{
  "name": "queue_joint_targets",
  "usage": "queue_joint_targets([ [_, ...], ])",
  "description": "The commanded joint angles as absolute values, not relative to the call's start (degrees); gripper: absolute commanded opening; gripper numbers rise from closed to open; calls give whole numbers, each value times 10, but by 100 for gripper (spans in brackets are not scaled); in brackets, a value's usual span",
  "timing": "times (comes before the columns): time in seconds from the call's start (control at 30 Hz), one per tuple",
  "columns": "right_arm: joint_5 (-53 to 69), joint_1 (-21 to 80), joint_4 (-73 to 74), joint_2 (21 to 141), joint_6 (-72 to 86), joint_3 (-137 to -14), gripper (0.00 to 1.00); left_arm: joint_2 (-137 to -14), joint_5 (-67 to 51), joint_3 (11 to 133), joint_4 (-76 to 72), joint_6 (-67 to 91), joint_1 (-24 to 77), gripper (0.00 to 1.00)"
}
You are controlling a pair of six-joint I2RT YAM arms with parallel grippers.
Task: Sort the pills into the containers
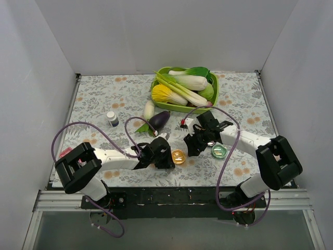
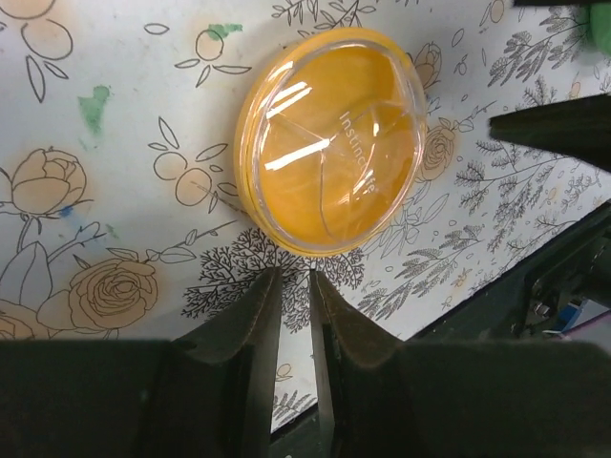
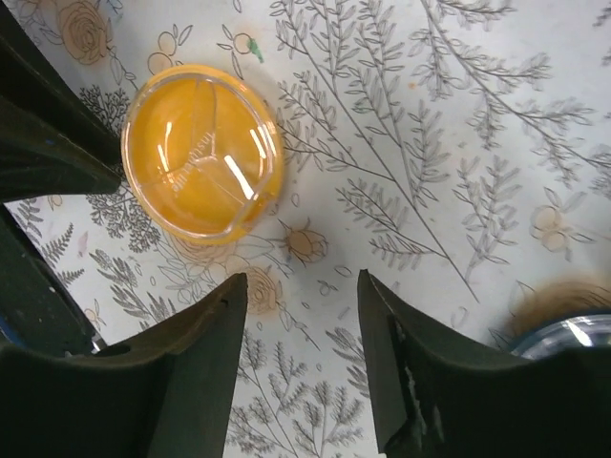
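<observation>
1. Orange dish (image 2: 329, 138) lies on the floral mat (image 2: 124, 191), just past the left gripper (image 2: 291, 277), not touching it.
2. Left jaws are nearly shut, gripping nothing.
3. Right gripper (image 3: 301, 281) stands beside the same dish, jaws parted and empty.
4. Green dish (image 1: 219, 151) sits on its far side.

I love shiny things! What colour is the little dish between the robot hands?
The dish is orange with a clear top; the left wrist view shows it best.
</observation>
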State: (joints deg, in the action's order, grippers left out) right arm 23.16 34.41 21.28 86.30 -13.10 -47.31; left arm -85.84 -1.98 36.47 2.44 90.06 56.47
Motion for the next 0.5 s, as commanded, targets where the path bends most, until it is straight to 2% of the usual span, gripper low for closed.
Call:
queue_joint_targets([
  [0.0,223,332,267,816,-201,-513,62,-846,-8,362,41,920,570,19],
  [0.13,290,341,278,805,-207,-513,85,-708,47,313,117,960,570,20],
  [0.2,296,355,263,812,-194,-514,88,-656,96,293,159,971,570,24],
  [0.23,286,360,250,816,-144,-518,90,-605,112,289,197,981,569,29],
  [0.27,272,372,230,823,-111,-524,91,-586,126,286,215,985,567,39],
  [0.33,197,384,228,850,-5,-552,92,-553,151,280,247,984,561,51],
  [0.37,173,398,238,868,23,-562,93,-536,156,280,255,984,554,61],
  [0.47,136,417,257,891,91,-588,95,-528,176,285,268,979,541,70],
])
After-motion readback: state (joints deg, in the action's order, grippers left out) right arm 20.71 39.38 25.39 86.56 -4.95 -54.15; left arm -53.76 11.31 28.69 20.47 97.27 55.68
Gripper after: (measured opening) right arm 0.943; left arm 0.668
